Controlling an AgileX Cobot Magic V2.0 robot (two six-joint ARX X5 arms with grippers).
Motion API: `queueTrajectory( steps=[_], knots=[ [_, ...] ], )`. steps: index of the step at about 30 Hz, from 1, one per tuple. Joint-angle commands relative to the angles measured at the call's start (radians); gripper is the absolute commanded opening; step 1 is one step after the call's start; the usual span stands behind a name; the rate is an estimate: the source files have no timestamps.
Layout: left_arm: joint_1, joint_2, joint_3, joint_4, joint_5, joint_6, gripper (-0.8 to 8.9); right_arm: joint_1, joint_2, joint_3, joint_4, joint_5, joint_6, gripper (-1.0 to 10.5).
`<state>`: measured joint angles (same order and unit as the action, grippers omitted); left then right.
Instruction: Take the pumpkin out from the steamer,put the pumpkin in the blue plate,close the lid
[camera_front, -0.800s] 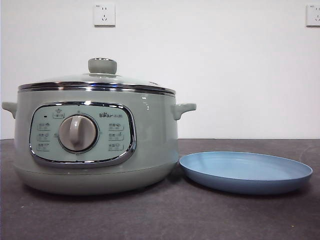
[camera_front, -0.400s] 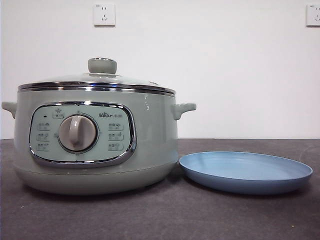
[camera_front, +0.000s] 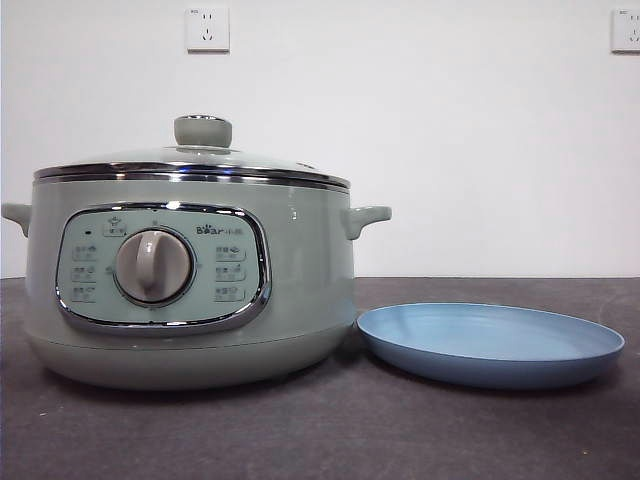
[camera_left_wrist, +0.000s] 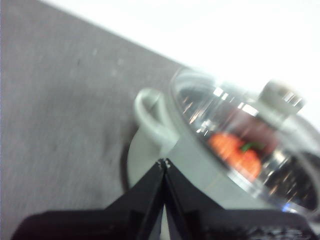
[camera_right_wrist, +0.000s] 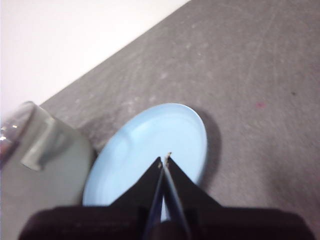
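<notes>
The pale green steamer (camera_front: 190, 290) stands on the dark table with its glass lid (camera_front: 200, 160) on, the green knob (camera_front: 203, 131) on top. Through the lid in the left wrist view, the orange pumpkin (camera_left_wrist: 235, 152) lies inside the steamer (camera_left_wrist: 165, 150). The blue plate (camera_front: 490, 345) sits empty just right of the pot. My left gripper (camera_left_wrist: 164, 162) hovers shut short of the steamer's side handle (camera_left_wrist: 150, 117). My right gripper (camera_right_wrist: 165, 159) hangs shut short of the blue plate (camera_right_wrist: 145, 150). Neither arm shows in the front view.
A grey tabletop (camera_front: 320, 430) runs in front of the pot and plate. A white wall with two sockets (camera_front: 208, 28) stands behind. The steamer's right handle (camera_right_wrist: 42, 145) lies close to the plate.
The front view has shifted by a pixel or two; the steamer, lid and plate stand where they were.
</notes>
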<state>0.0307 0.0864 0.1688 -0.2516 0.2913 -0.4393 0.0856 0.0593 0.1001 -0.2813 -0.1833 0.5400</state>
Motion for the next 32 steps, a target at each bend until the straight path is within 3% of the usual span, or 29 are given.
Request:
queueTrajectory(
  steps=[1, 8, 12, 16, 26, 32],
  knots=[
    [0.003, 0.064, 0.062, 0.011, -0.003, 0.001, -0.08, 0.000, 0.029, 0.061, 0.002, -0.002, 0.011, -0.2],
    [0.003, 0.261, 0.215, 0.011, 0.005, 0.098, -0.08, 0.000, 0.143, 0.214, -0.006, -0.002, -0.029, -0.2],
    [0.003, 0.362, 0.304, 0.003, 0.014, 0.121, -0.08, 0.000, 0.237, 0.321, -0.019, -0.002, -0.131, -0.2],
    [0.003, 0.439, 0.383, 0.003, 0.082, 0.205, -0.08, 0.000, 0.340, 0.432, -0.042, -0.002, -0.224, -0.2],
    [0.003, 0.595, 0.528, -0.033, 0.325, 0.239, -0.04, 0.000, 0.601, 0.733, -0.212, -0.006, -0.425, -0.2],
    [0.000, 0.664, 0.592, -0.064, 0.400, 0.260, 0.01, 0.000, 0.731, 0.877, -0.347, -0.114, -0.498, -0.2]
  ],
)
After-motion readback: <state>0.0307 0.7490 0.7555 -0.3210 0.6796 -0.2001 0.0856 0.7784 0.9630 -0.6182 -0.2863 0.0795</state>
